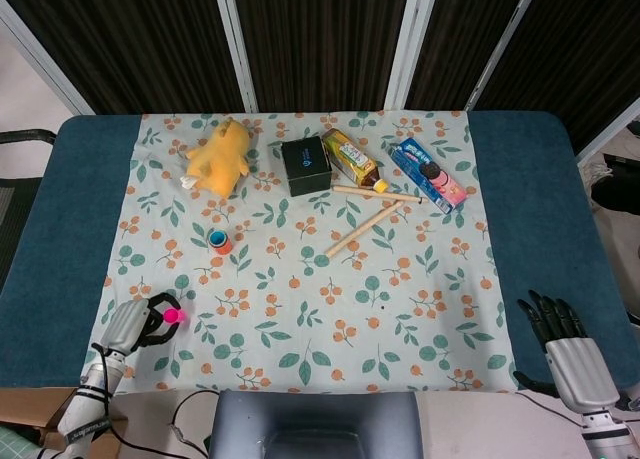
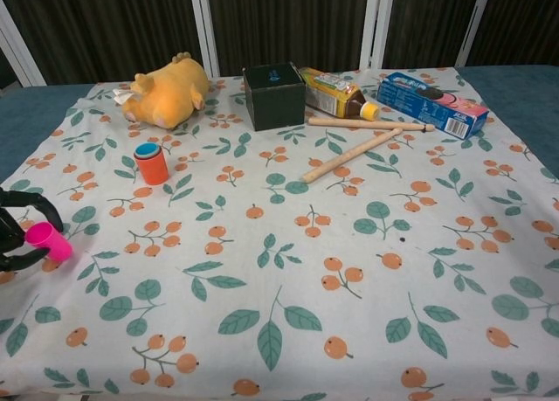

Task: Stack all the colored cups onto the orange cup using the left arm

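Observation:
The orange cup point(image 1: 220, 244) point(image 2: 152, 167) stands left of centre on the cloth, with a blue cup point(image 1: 217, 238) point(image 2: 147, 149) nested in it. At the near left edge my left hand point(image 1: 135, 324) point(image 2: 17, 235) grips the pink cup point(image 1: 172, 316) point(image 2: 48, 241), its dark fingers curled around it. The pink cup is upright, mouth up. My right hand point(image 1: 565, 349) rests at the near right corner, off the cloth, fingers spread and empty; the chest view does not show it.
Along the far side lie a yellow plush toy point(image 1: 220, 157), a black box point(image 1: 306, 165), a tea bottle point(image 1: 352, 159), a blue biscuit box point(image 1: 428, 175) and two wooden sticks point(image 1: 366, 219). The floral cloth point(image 1: 330, 309) covers the blue table.

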